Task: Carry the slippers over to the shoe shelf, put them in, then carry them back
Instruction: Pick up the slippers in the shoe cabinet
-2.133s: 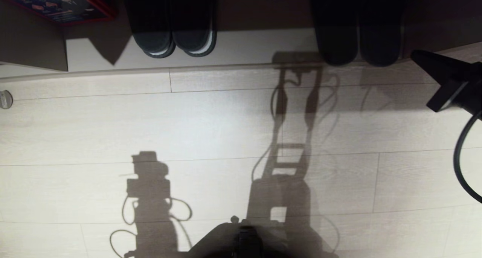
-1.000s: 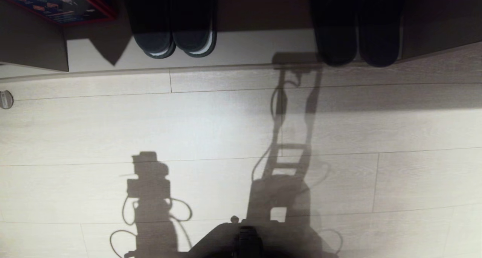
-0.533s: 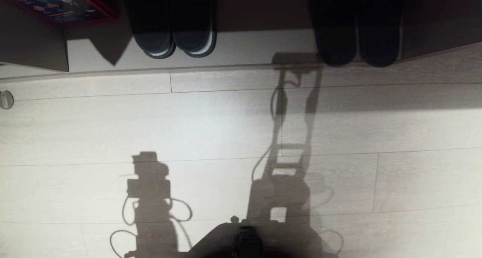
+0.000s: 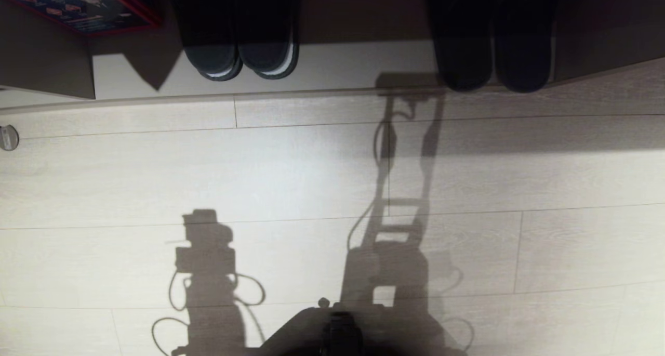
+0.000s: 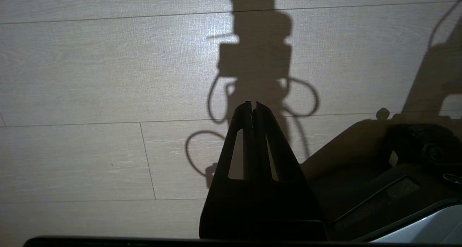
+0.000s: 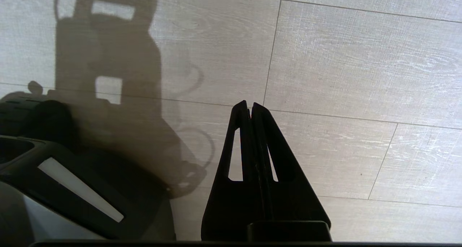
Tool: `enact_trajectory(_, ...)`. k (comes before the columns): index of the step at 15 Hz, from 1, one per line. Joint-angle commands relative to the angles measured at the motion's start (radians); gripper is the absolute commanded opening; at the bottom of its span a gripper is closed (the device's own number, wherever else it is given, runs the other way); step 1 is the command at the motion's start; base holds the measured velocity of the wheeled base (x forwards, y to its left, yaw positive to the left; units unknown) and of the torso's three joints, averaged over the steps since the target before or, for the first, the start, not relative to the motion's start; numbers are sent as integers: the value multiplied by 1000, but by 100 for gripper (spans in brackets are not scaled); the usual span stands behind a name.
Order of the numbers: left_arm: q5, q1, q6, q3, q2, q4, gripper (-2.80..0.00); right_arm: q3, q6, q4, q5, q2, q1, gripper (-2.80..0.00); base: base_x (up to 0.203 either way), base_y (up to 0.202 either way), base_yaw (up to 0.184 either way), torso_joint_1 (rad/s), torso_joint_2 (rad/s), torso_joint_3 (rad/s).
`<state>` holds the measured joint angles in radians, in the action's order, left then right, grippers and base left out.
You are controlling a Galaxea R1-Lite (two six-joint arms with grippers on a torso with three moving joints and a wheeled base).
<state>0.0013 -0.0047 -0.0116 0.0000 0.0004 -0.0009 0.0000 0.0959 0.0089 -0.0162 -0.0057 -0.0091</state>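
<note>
**Spotter:** Where did the slippers end up?

**Me:** From the head camera I had the pair of soft dark grey-blue backless slippers (image 4: 493, 39) side by side in the low shoe shelf (image 4: 337, 65) of pale board, at its right end. Their rounded ends just reached the shelf's front lip. They sat in deep shadow, so I couldn't make out the fabric band.

**Spotter:** And the other pair?

**Me:** The black slippers with white sole edges (image 4: 241, 34) stood further left in the same shelf, well apart from the grey-blue ones. A flat box with a red border and blue printed top (image 4: 78, 5) lay at the far left corner.

**Spotter:** Arms?

**Me:** Neither showed in the head view. In front of the shelf I saw only the pale wood-plank floor (image 4: 286, 174) with the robot's shadows across it, and a small round metal disc (image 4: 8, 136) at the left edge.

**Spotter:** Hands?

**Me:** The left gripper (image 5: 252, 103) hung over bare floor beside the robot's dark base (image 5: 379, 167), its black fingers (image 5: 242, 131) pressed together with nothing between them. The right gripper (image 6: 249, 103) was the same: fingers (image 6: 239, 131) closed tip to tip, empty, above the planks next to the base.
</note>
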Motion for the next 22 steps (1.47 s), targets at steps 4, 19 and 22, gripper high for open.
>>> enact_trajectory(4, 0, 0, -1, 2, 0, 1, -280, 0, -10, -6, -1, 3, 0, -280, 0, 0, 0, 0, 0, 0)
enact_trajectory(19, 0, 0, -1, 2, -1, 0, -280, -469, 25, -597, -104, 1057, 11, 0, 0, 0, 0, 0, 0, 0)
enact_trajectory(22, 0, 0, -1, 2, -1, -1, -280, -598, 59, -843, -121, 1300, 17, 0, 0, 0, 0, 0, 0, 0)
